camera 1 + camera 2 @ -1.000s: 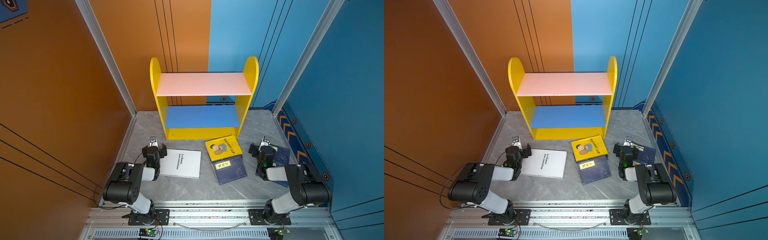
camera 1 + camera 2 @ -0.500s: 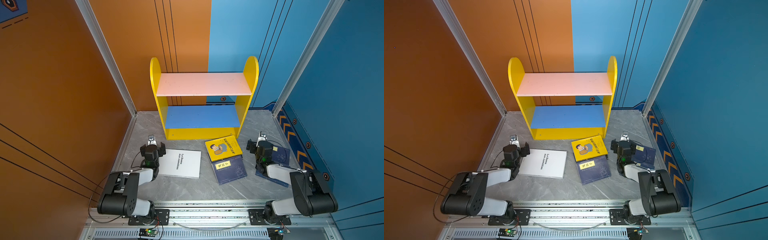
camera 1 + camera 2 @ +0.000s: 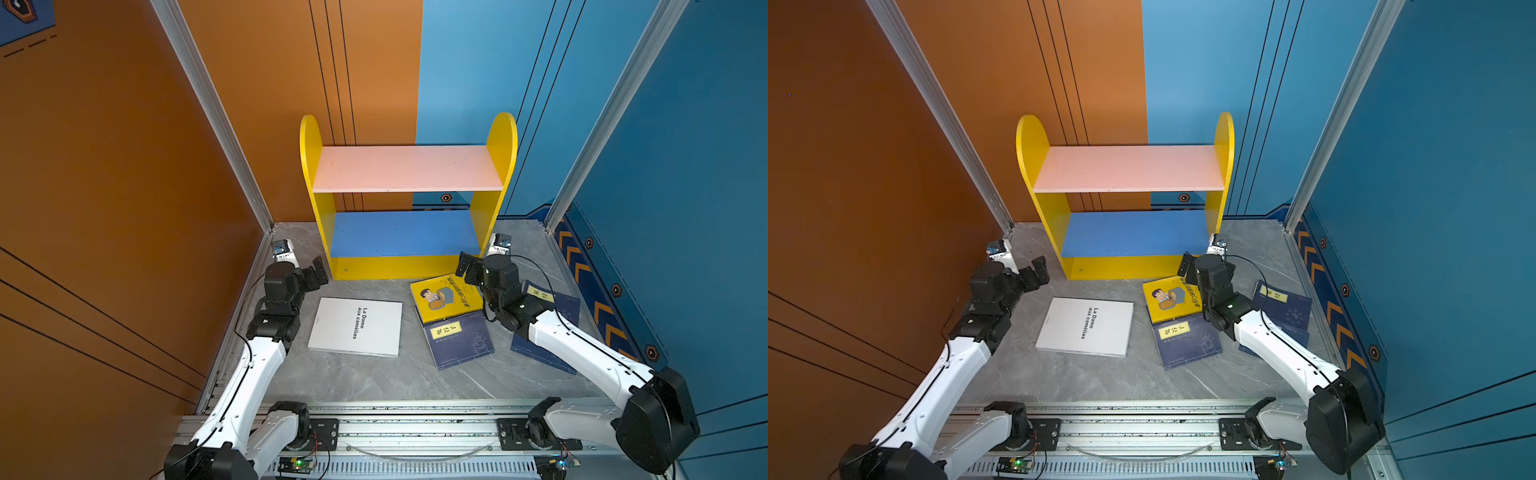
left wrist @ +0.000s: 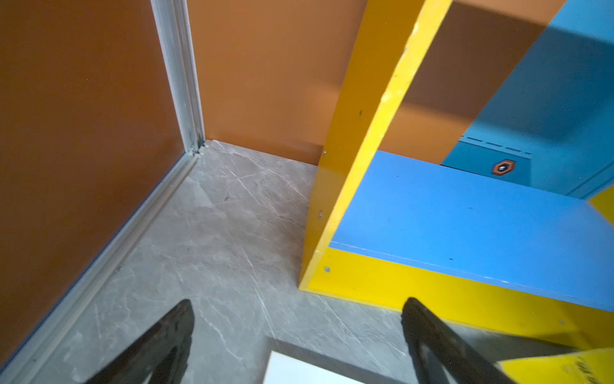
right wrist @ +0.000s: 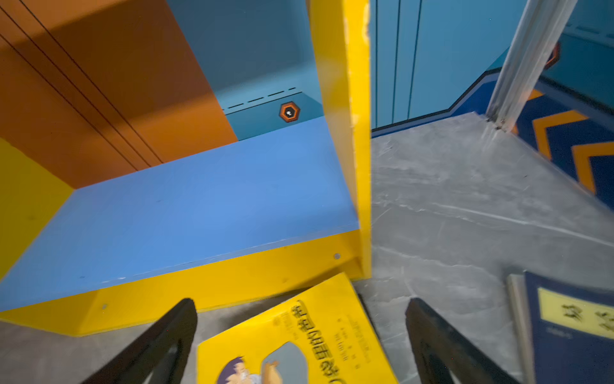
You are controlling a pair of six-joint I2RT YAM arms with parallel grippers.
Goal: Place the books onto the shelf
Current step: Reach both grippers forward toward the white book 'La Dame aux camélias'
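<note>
Since the left fingers and right fingers both stand wide and empty, take the yellow book lying between the right pair: pinch its edge, lift, slide it onto the shelf just beyond.

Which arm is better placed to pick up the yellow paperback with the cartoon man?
Right. The right gripper hangs open over the yellow cartoon-man paperback. The left gripper, also open, is beyond the large white book, near the other corner of the yellow-sided shelf.
</note>
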